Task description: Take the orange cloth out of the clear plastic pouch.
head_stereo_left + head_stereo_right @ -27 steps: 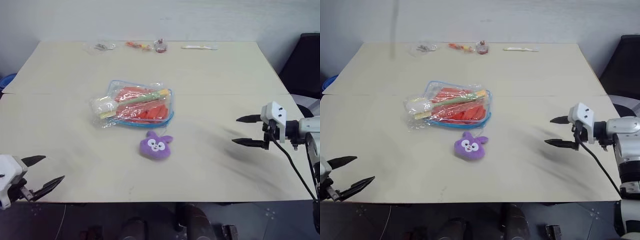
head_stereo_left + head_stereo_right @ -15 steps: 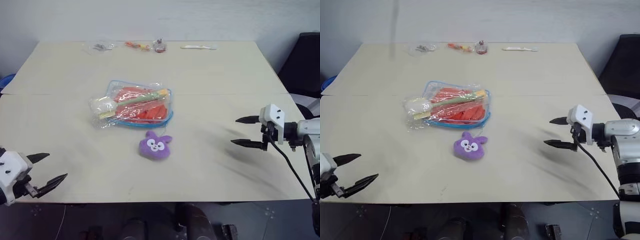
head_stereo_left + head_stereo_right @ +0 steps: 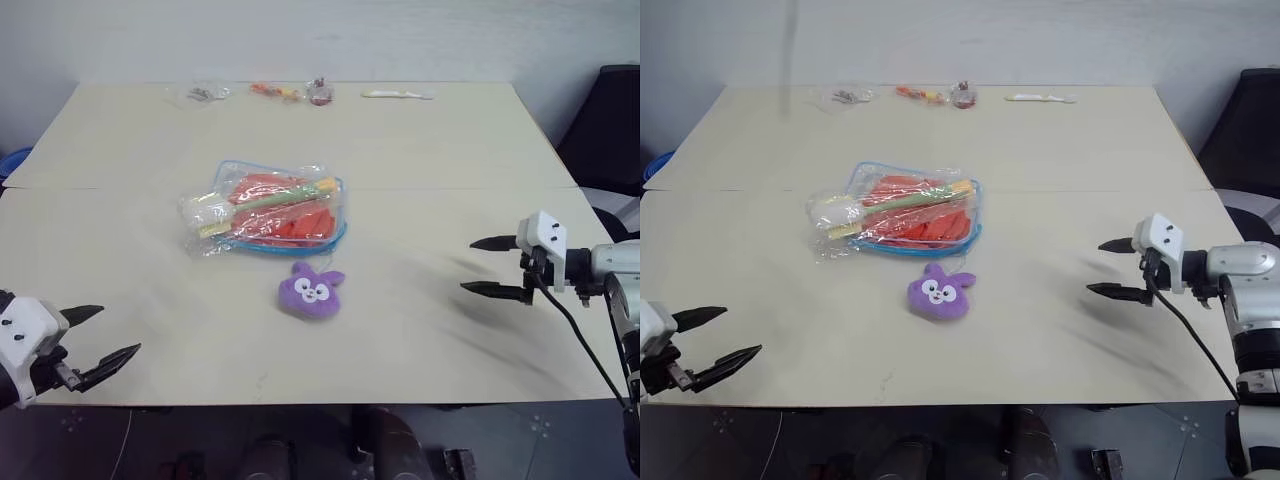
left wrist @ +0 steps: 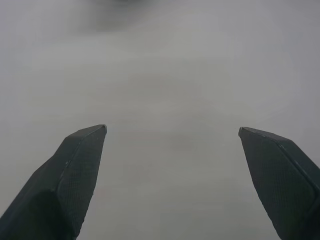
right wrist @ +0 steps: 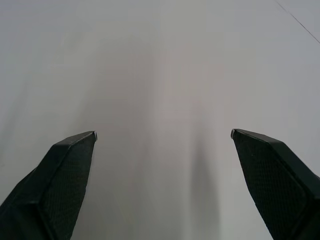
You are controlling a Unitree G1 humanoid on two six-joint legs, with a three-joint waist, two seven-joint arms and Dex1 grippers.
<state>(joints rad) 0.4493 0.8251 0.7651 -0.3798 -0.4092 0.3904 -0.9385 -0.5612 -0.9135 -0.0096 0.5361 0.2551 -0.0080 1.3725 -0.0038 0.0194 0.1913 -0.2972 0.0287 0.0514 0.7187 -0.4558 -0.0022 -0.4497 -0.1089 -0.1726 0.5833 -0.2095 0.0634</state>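
Right gripper (image 3: 478, 266) hangs over the table's (image 3: 450, 150) right side, jaws spread wide, empty, tips aimed left toward the middle. Left gripper (image 3: 112, 335) hovers at the near left edge, jaws also apart, nothing between them. Both well apart from the clear plastic pouch (image 3: 283, 205), which lies flat mid-table, long axis running left to right, slightly skewed. Inside it, the orange cloth (image 3: 290, 222). A bagged brush (image 3: 255, 202) lies across the pouch. Purple plush (image 3: 312, 290) just in front.
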